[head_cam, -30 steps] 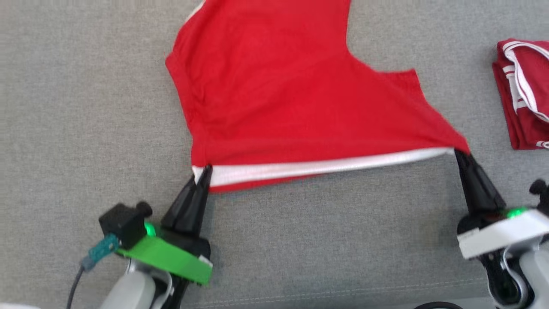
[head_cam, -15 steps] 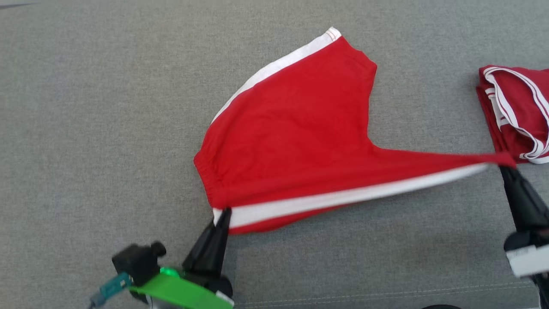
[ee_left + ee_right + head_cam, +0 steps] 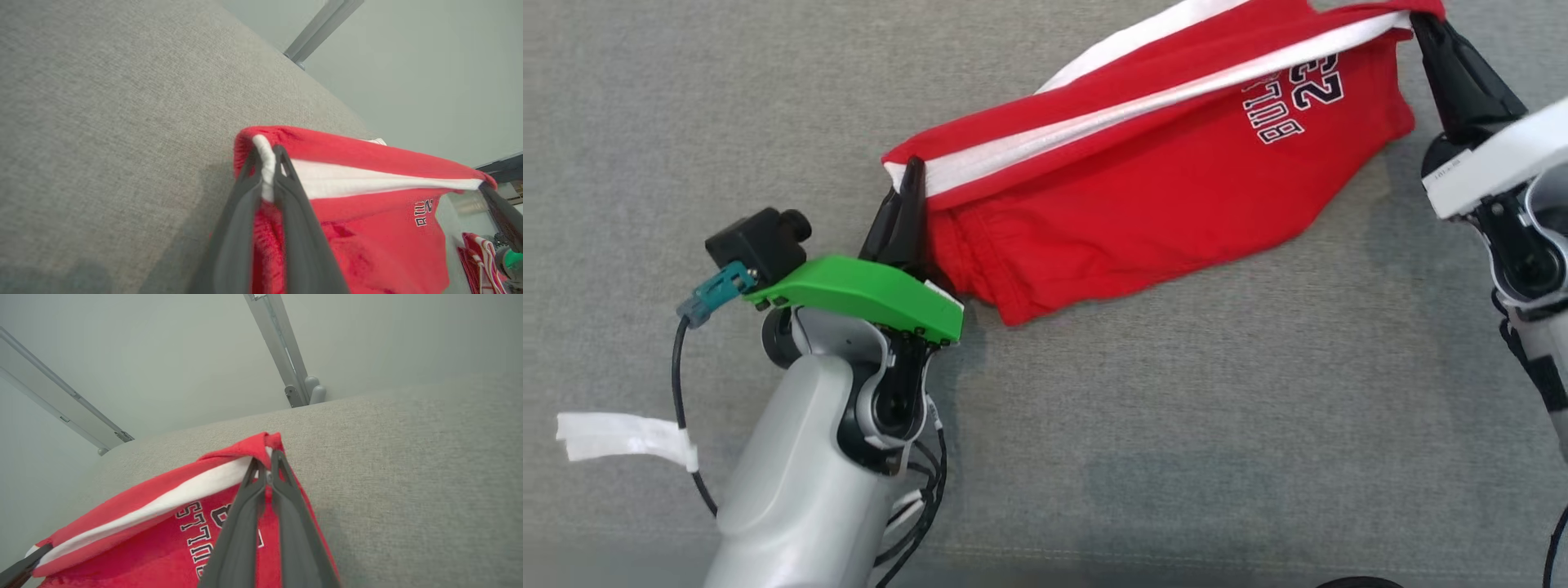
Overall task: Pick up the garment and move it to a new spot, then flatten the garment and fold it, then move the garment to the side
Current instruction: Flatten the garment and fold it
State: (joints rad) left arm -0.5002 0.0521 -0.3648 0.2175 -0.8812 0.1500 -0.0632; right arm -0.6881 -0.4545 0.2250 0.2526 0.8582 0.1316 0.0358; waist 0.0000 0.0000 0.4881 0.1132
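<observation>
The garment is a pair of red shorts with a white side stripe and a printed "BULLS 23". It is stretched between both grippers above the grey cloth surface, its lower part sagging onto it. My left gripper is shut on the stripe's left end, shown close up with the left gripper pinching white cloth. My right gripper is shut on the stripe's other end at the top right; the right gripper clamps the red corner of the garment.
A second red garment, folded, lies beyond the held one. A strip of white tape hangs on the left arm's cable. Grey metal frame legs stand past the surface's far edge.
Both grippers have carried the striped edge away from me over the rest of the garment, so its printed side now shows. The head view has shifted as well.
</observation>
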